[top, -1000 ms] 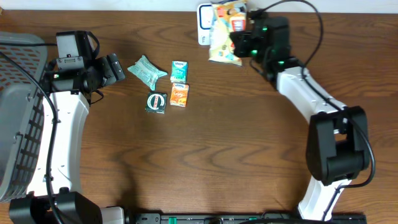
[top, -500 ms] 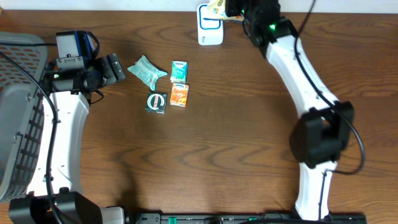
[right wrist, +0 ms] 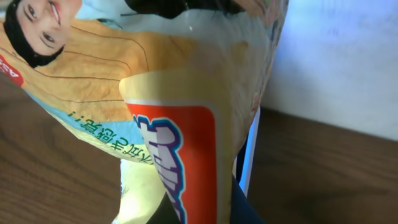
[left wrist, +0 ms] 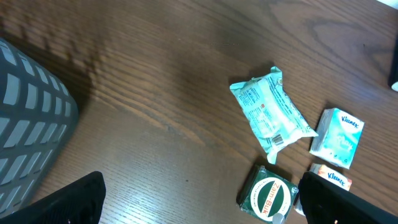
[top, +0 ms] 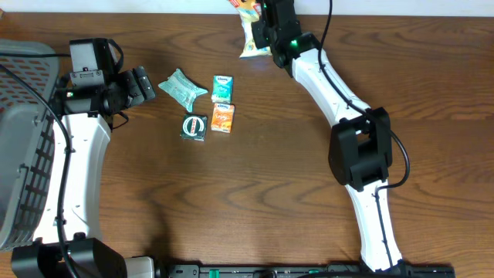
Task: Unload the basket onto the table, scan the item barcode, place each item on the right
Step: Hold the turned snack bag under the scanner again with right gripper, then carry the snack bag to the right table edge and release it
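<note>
My right gripper (top: 272,23) is shut on a yellow and orange snack bag (top: 251,37) at the table's far edge. The bag (right wrist: 186,124) fills the right wrist view, pinched between dark fingers (right wrist: 245,208) at the bottom. A white and blue edge, probably the scanner (right wrist: 250,158), shows just behind the bag; in the overhead view the bag and arm hide it. No barcode shows on the bag's visible face. My left gripper (top: 143,83) stands open and empty near the left side, left of the loose items; its fingers (left wrist: 68,199) frame the bottom of the left wrist view.
A green wipes pack (top: 183,86), a teal tissue pack (top: 222,88), an orange tissue pack (top: 222,117) and a green Zam-Buk tin (top: 194,127) lie in the left middle. A grey basket (top: 23,147) stands at the left edge.
The right arm has swung left along the far edge with the bag, which now covers the white scanner. The left arm has not moved.
</note>
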